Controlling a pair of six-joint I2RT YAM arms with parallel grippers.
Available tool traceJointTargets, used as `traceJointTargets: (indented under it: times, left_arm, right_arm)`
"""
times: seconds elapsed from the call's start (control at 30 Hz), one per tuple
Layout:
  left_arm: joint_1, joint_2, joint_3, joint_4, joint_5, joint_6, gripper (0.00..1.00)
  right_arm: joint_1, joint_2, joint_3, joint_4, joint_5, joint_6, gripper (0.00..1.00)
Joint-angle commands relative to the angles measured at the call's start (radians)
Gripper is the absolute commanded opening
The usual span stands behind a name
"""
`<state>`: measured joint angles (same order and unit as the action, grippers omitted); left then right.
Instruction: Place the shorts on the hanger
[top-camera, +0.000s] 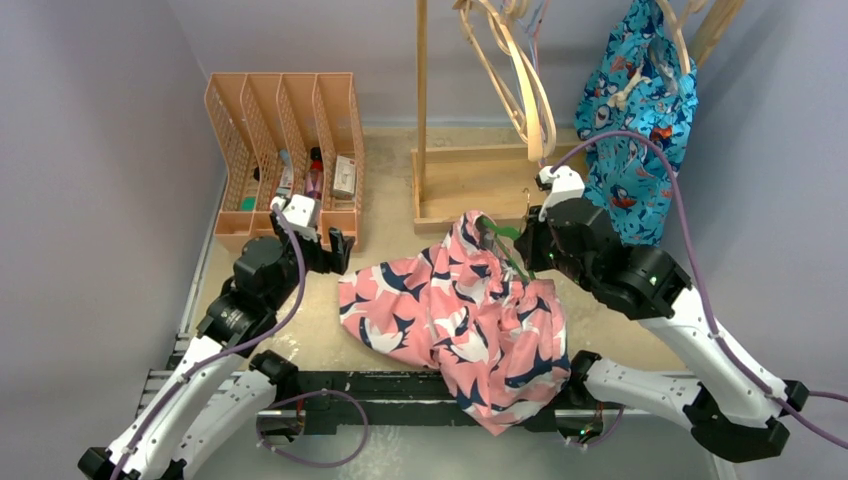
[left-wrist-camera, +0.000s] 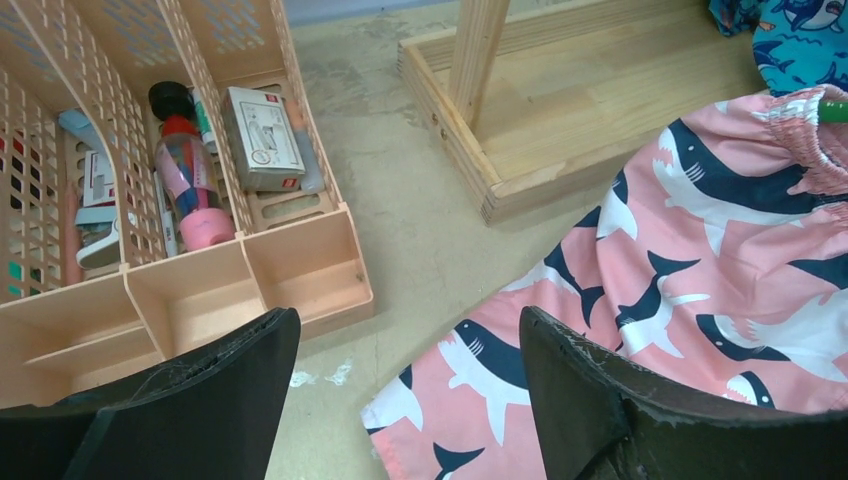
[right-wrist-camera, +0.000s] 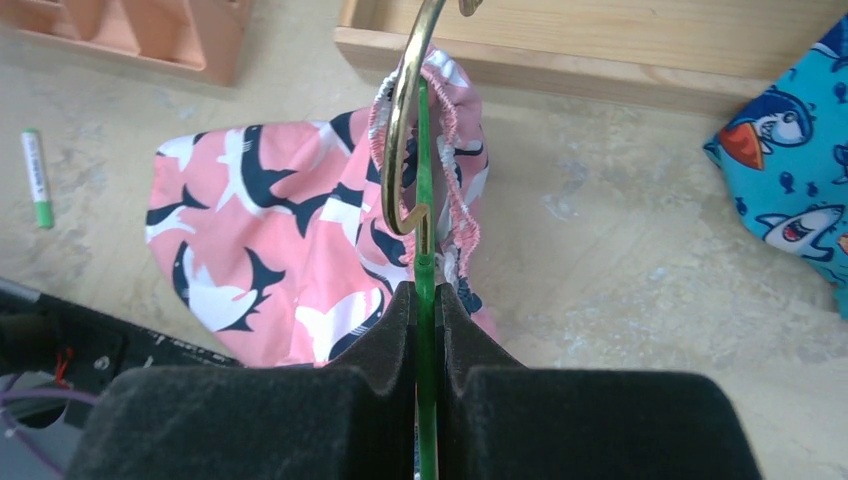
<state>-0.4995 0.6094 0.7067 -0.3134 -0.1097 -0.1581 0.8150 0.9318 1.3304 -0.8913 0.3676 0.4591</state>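
Waistband threading is the step in hand, as I judge it. My right gripper (right-wrist-camera: 427, 296) is closed tight on the hanger (right-wrist-camera: 424, 180). Its dark foam pads press the thin green bar from both sides, and the brass-coloured metal hook (right-wrist-camera: 403, 110) rises toward 12 o'clock in the wrist view. The shorts (top-camera: 455, 320) lie in the middle of the table (top-camera: 390, 180). Their gathered elastic waist is lifted around the hanger at about 1 o'clock of the heap, and the rest spreads down to 6 o'clock, over the near edge. My left gripper (left-wrist-camera: 405, 325) stands wide with nothing between the fingers, at 9 o'clock of the shorts, just beside a flat leg.

To do it well, I think I should hold the hanger steady and a little high. Then I should take the free side of the waist, not the leg, with the left fingers and draw it along the bar. The fabric looks soft and thin and wrinkles easily, so it may slide off the smooth-looking bar. The peach lattice organizer (left-wrist-camera: 300, 260) at 10 o'clock looks rigid, so I keep clear of it.
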Motion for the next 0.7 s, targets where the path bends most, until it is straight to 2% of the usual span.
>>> traceJointTargets:
  times: [0.0,0.17,0.33,0.5,0.67]
  left_arm:
    - [0.003,-0.024,-0.042,0.126,-0.045,-0.054,0.80]
    - [0.002,-0.037,-0.044,0.101,-0.081,-0.056,0.81]
    - [0.002,-0.075,-0.062,0.094,-0.085,-0.047,0.81]
    - [0.003,-0.093,-0.076,0.102,-0.071,-0.033,0.81]
    - [0.002,-0.085,-0.072,0.099,-0.062,-0.035,0.81]
  right_arm:
    - [-0.016,0.028,0.011,0.023,0.118,0.028,0.00]
    - [-0.083,0.068,0.009,0.033,0.115,0.013,0.00]
    - [-0.244,0.038,-0.054,0.081,0.037,-0.050,0.00]
    - [-0.320,0.017,-0.067,0.083,0.057,-0.066,0.00]
    - [-0.347,0.015,-0.012,0.124,0.142,-0.091,0.00]
